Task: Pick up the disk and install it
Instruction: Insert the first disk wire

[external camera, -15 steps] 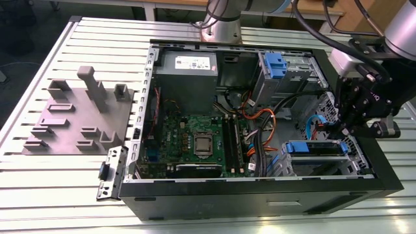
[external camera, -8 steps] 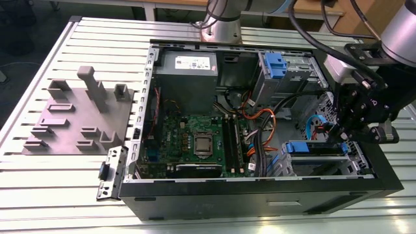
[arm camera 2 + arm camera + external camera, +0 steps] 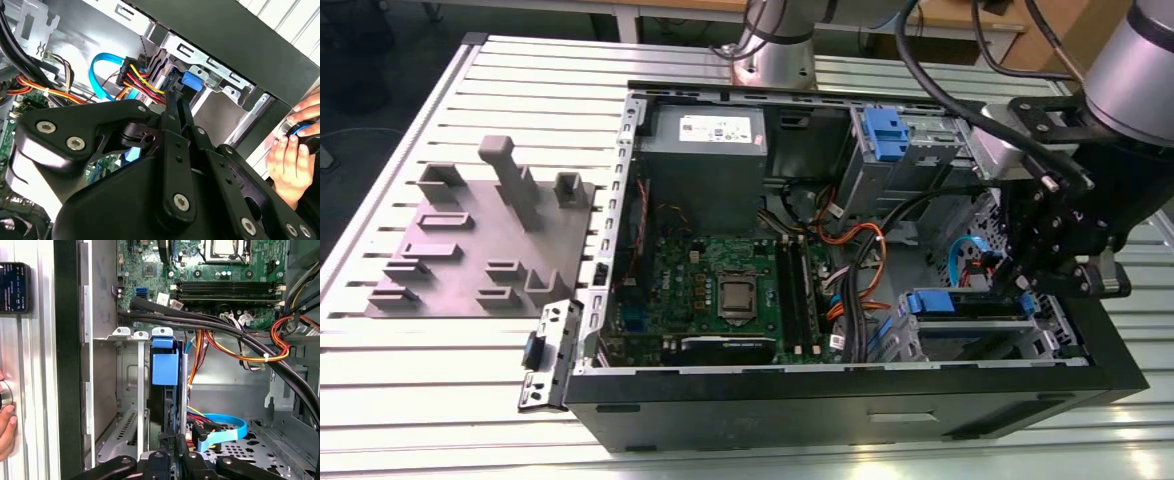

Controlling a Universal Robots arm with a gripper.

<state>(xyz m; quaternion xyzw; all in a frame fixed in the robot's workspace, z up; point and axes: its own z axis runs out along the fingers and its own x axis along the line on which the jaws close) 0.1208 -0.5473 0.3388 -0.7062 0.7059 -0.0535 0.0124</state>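
The open computer case [image 3: 854,250] is seen whole from above and slightly off in the exterior view. The drive cage [image 3: 135,390] at the case's near right corner is viewed closely in both wrist views, along the gripper [image 3: 172,440].

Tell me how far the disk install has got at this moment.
Done: the disk is off the table and stands on edge in the drive cage of the computer case. In hand: the gripper sits closed on its edge. Left: whether it is fully seated cannot be told.
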